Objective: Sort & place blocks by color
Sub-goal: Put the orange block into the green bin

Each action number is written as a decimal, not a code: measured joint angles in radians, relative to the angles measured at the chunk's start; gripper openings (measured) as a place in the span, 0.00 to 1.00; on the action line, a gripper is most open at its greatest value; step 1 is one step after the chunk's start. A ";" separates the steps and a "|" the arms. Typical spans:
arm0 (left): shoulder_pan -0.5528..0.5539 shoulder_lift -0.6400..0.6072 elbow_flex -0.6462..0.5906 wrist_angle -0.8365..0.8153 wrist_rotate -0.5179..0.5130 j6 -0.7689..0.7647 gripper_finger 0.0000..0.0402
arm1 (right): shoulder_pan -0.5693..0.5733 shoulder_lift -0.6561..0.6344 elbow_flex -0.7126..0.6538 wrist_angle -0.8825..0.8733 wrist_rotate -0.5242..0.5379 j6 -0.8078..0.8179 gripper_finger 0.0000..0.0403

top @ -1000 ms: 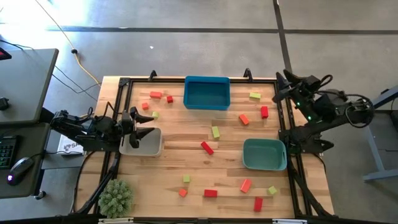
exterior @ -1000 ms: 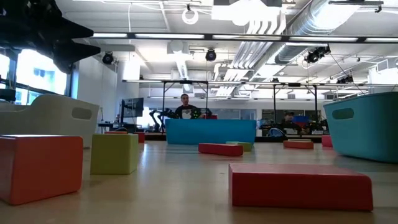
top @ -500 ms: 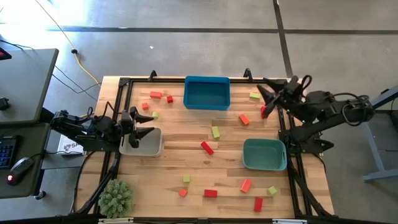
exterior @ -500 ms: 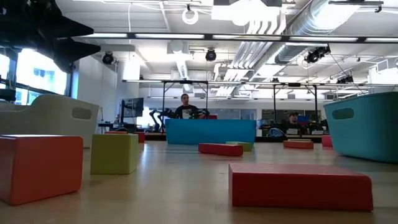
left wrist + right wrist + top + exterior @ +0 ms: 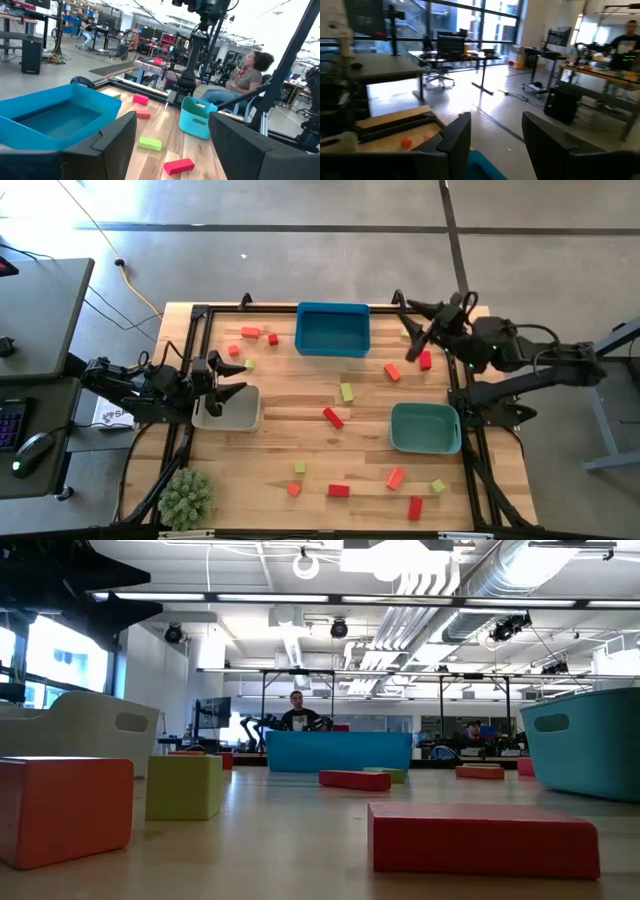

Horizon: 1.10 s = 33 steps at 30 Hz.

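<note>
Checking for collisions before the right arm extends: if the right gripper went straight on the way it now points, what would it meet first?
Probably nothing on the table: the right gripper, open and empty, looks raised and aims over the blue tray toward the far-left corner, though height is unclear.

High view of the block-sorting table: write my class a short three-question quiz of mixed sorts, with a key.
1. True or false: the teal tray holds blocks.
2. Which hand is above the beige tray? A left hand; B right hand.
3. Fill in: the fuzzy plant ball sits at the table's near-____ corner.

Key: 1 false, it looks empty. 2 A. 3 left.
</note>
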 joint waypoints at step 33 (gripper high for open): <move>0.000 0.000 0.000 0.007 -0.089 -0.003 0.59 | -0.481 0.269 0.000 -0.730 -0.527 0.604 0.55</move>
